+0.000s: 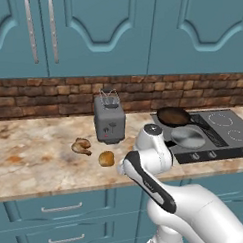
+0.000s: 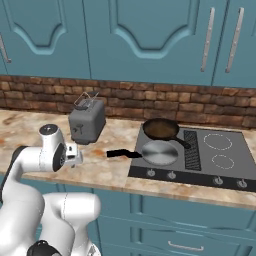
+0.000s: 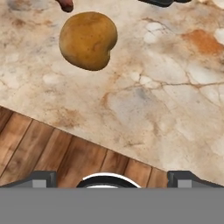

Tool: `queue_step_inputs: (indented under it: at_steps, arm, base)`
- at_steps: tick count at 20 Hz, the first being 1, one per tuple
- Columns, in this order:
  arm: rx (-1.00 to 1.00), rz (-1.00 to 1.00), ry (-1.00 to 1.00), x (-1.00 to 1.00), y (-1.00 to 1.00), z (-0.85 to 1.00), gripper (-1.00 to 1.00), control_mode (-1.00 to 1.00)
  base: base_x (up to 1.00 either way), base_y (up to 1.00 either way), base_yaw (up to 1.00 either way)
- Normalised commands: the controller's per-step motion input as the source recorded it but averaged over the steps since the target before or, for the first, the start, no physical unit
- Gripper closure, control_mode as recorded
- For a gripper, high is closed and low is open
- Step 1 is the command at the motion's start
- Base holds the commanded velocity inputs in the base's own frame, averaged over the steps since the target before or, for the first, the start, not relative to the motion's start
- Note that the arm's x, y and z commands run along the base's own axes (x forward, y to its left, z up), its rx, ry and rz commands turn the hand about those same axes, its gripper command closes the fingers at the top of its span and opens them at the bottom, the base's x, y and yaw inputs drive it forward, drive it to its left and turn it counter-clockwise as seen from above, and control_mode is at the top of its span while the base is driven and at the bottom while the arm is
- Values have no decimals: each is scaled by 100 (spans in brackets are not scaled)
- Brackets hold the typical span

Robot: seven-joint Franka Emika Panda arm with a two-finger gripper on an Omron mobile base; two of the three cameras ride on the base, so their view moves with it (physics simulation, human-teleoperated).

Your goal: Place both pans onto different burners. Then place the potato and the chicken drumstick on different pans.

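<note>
On the marbled desk (image 1: pixel 36 162), the potato (image 1: pixel 107 158) lies loose near the front edge, just right of the chicken drumstick (image 1: pixel 81 146) and in front of the grey toaster (image 1: pixel 109 120). The two foods are near each other but apart. In the hand view the potato (image 3: pixel 88 40) sits toward the top left on the stone surface, with the desk's edge and a wooden floor (image 3: pixel 52 153) below it.

The end effector (image 3: pixel 111 177) hovers over the front edge of the desk with its jaws spread wide and nothing between them; its two dark finger tips (image 3: pixel 39 178) show far apart at the bottom of the hand view, clear of the potato.

Both pans already sit on the dark glass cooktop (image 2: pixel 240 155) at the right. The deeper pan with the brown inside (image 2: pixel 160 128) rests on the rear left burner, and the shallow silver pan (image 2: pixel 159 152) sits just in front of it on the front left burner, its black handle (image 2: pixel 120 153) reaching left over the desk. The ribbed centre vent (image 2: pixel 191 144) lies just right of the pans, and two ringed burners (image 2: pixel 218 141) beyond it are bare. Both pans hold no food. A brick backsplash (image 1: pixel 44 97) and teal cabinets (image 1: pixel 97 32) stand behind.
</note>
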Motion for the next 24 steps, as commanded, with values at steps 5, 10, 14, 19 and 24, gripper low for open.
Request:
queue_step_inputs:
  at_steps: [5, 10, 14, 19, 24]
  arm:
    - [-1, -1, -3, 14, -22, 0, -100, -100]
    - [0, -2, -3, 24, -11, 0, -100, -100]
    - [0, -1, -1, 21, 0, 0, -100, -100]
    - [2, -1, -2, 22, 0, 0, -100, -100]
    - [9, 0, -3, 22, 11, 0, -100, -100]
  base:
    - [0, 0, 0]
    - [0, 0, 0]
    - [0, 0, 0]
    - [0, 0, 0]
    - [0, 0, 0]
